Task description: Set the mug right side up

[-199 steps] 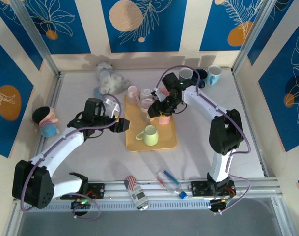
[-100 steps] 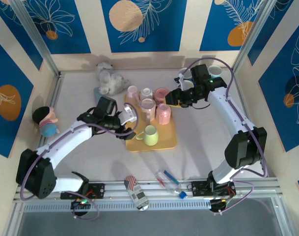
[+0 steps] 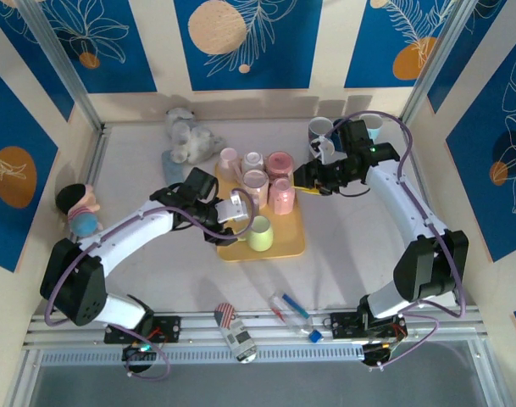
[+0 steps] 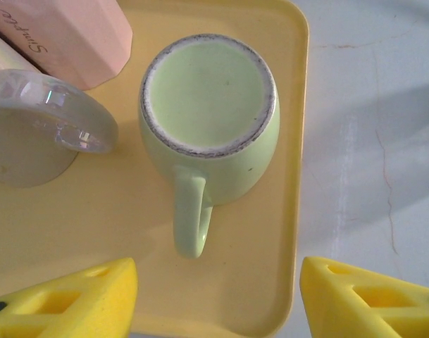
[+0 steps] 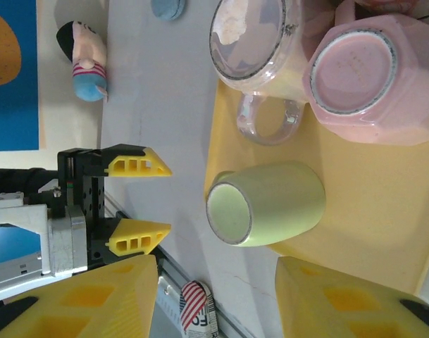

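Left arm [image 3: 135,231] stretches over the desk [image 3: 351,246], its pincer [image 4: 218,299] released, jaws partly open. Just ahead sits the green mug [image 4: 208,105], base up on the yellow tray [image 4: 274,274], handle pointing back toward the gap.

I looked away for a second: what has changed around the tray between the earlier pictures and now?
The left gripper moved right, from beside the yellow tray to its near-left corner, open, facing the green mug's handle. The right gripper drew back from over the pink mugs to the tray's right edge, open and empty. All the mugs stayed put.
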`<state>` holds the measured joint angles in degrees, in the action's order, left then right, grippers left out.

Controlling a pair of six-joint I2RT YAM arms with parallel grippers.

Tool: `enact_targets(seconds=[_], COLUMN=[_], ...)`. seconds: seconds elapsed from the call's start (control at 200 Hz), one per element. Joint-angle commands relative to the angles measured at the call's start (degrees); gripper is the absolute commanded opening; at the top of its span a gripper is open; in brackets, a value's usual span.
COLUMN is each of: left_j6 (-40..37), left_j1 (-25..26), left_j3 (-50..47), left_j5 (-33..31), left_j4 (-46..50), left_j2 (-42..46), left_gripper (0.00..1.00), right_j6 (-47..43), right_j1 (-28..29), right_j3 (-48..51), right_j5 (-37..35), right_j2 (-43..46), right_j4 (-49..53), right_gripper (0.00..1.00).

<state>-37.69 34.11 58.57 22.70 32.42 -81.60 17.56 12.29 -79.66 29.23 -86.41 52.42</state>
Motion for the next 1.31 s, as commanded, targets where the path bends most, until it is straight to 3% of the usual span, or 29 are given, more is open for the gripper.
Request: enact_targets(seconds=[0.0, 0.225, 0.57, 0.75, 0.935, 1.3], left_j6=[-2.52, -1.71, -6.58, -8.33, -8.21, -10.56], left_j1=[1.13, 2.57, 3.74, 3.71, 3.94, 6.06], left_j3=[-1.34, -2.00, 0.41, 3.27, 4.82, 8.71], left_j5=[-1.47, -2.58, -6.35, -6.33, -5.09, -6.21], left_j4=[-0.32, -5.84, -8.72, -6.13, -6.34, -0.16], left_j2=[-0.41, -3.87, -9.71, -11.85, -12.85, -17.87], left_gripper=[0.63, 0.59, 0.37, 0.37, 0.45, 0.37], right_j6=[1.22, 1.73, 2.06, 2.19, 2.91, 4.33], right_j1=[-0.20, -1.55, -2.45, -3.11, -3.43, -5.17], right_j3=[1.56, 2.05, 3.90, 3.24, 3.46, 5.41], right_j5=[1.63, 2.19, 3.06, 3.53, 3.32, 1.86], right_j2=[1.57, 2.71, 3.60, 3.11, 3.89, 5.12], right_j4=[-0.39, -0.69, -2.42, -2.53, -4.08, -5.45], right_gripper=[0.48, 0.47, 0.45, 0.45, 0.44, 0.41])
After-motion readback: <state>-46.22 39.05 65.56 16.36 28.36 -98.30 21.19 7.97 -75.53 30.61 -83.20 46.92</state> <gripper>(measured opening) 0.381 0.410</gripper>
